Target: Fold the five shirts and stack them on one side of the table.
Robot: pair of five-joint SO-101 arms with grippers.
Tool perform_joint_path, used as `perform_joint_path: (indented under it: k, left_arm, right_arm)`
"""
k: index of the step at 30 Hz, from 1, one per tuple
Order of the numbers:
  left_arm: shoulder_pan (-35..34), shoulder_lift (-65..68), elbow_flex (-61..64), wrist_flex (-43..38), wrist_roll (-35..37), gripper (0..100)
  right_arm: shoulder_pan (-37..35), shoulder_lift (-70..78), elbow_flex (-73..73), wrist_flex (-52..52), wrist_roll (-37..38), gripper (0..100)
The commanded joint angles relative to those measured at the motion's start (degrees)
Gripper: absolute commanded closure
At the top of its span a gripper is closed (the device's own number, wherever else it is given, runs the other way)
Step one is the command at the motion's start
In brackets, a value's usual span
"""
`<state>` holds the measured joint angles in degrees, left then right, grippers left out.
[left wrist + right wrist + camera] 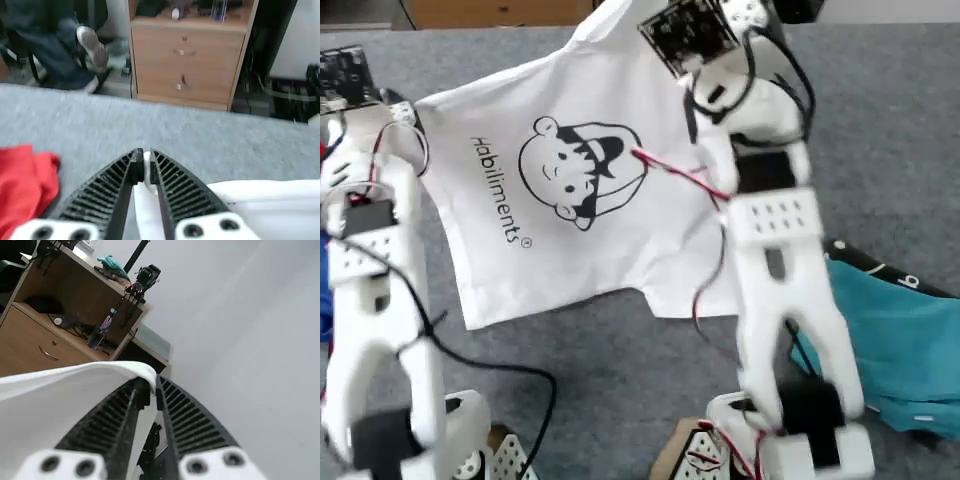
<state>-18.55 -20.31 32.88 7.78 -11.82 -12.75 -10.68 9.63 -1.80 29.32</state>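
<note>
High view: the white shirt [570,230] is held print-up above the grey worktop [620,360], spread out between the two arms and running up to the far edge. The left arm [375,270] sits along the shirt's left side. The right arm [780,260] stretches over its right side toward the far edge. A teal shirt [910,340] is bunched up at the worktop's right edge, just beside the right arm.

Left wrist view: the left jaws are pretty much closed, pinching a thin bit of the white shirt [270,200] well above the worktop [200,135]. A crumpled red shirt [20,180] lies near them on the worktop. A wooden drawer unit [185,65] stands past the far edge.

Right wrist view: the right jaws are clamped on an edge of the white shirt [50,410], which drapes off them. The drawer unit [30,345] and a pale wall [250,340] are behind.
</note>
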Motion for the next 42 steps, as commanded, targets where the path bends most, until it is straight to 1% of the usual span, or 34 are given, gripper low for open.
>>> perform_joint_path:
  k: [1,4,8,12,14,16,20,26,29,33,37,42]
  left_arm:
    - [1.14,10.24,-3.34,-10.55,0.26,98]
    - [1.85,21.05,-11.08,-10.99,0.26,98]
    - [1.85,31.96,-22.59,-10.9,0.26,98]
    - [1.85,35.74,-30.77,-10.55,0.26,98]
    - [1.76,36.0,-33.76,-7.82,0.26,98]
    - [1.76,36.26,-36.92,-2.81,0.26,98]
    - [1.49,36.35,-41.67,8.97,0.26,98]
    - [1.32,36.0,-45.36,22.24,0.18,98]
    - [1.32,36.0,-47.47,29.63,-0.09,98]
    - [1.41,36.0,-51.16,42.29,-0.18,98]
    - [1.67,36.0,-55.38,53.54,-0.18,98]
    - [2.64,36.0,-55.82,59.43,-0.18,98]
  right_arm:
    - [1.45,7.78,-1.8,-6.33,-1.23,99.4]
    - [1.45,14.81,-5.76,-7.38,-1.23,99.4]
    - [1.54,22.9,-13.14,-7.38,-1.32,99.4]
    - [2.15,30.2,-22.2,-7.3,-1.32,99.4]
    - [2.42,33.45,-26.95,-7.12,-1.32,99.4]
    - [2.86,36.0,-31.96,-4.4,-1.32,99.4]
    - [3.21,39.6,-42.59,7.91,-1.58,99.4]
    - [3.38,40.22,-53.23,32.35,-6.77,99.4]
    - [3.38,40.22,-57.01,44.4,-6.77,99.4]
    - [3.47,40.22,-62.2,60.04,-6.42,99.4]
    - [4.09,40.22,-65.98,68.57,-6.42,99.4]
    - [4.26,40.22,-68.97,74.81,-6.42,99.4]
